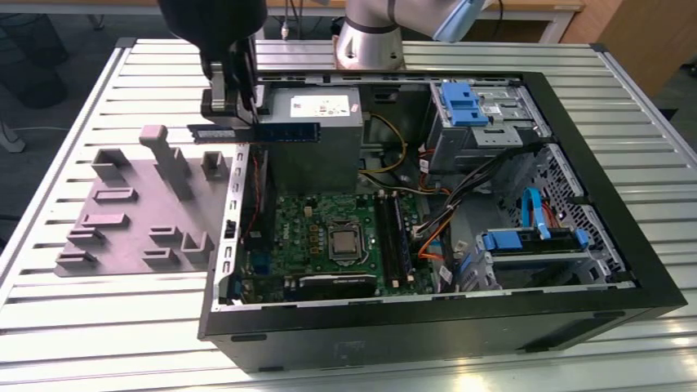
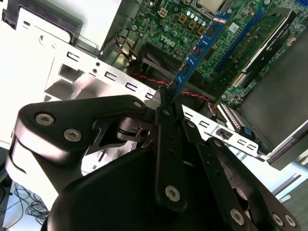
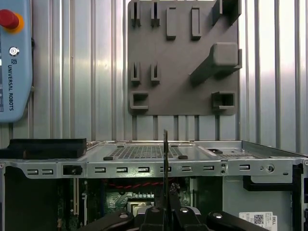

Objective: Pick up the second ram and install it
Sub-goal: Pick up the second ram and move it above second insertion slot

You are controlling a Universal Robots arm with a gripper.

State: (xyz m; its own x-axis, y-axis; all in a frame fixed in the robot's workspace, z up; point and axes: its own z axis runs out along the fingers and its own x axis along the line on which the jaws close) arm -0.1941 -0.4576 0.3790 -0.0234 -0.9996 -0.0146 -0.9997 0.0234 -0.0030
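Observation:
The second ram is a slim dark stick with a bluish label. It hangs level over the case's edge on the exterior view's left, between the grey fixture plate and the power supply. My gripper comes down from above and is shut on its middle. In the second wrist view the ram sticks out from the gripper, with the green motherboard beyond it. Seen edge-on in the first wrist view, the ram is a thin line above the case wall.
The open computer case lies on a slatted metal table. Its motherboard has long black memory slots beside the processor. Cables and blue drive bays fill the exterior view's right. A teach pendant lies left of the fixture plate in the first wrist view.

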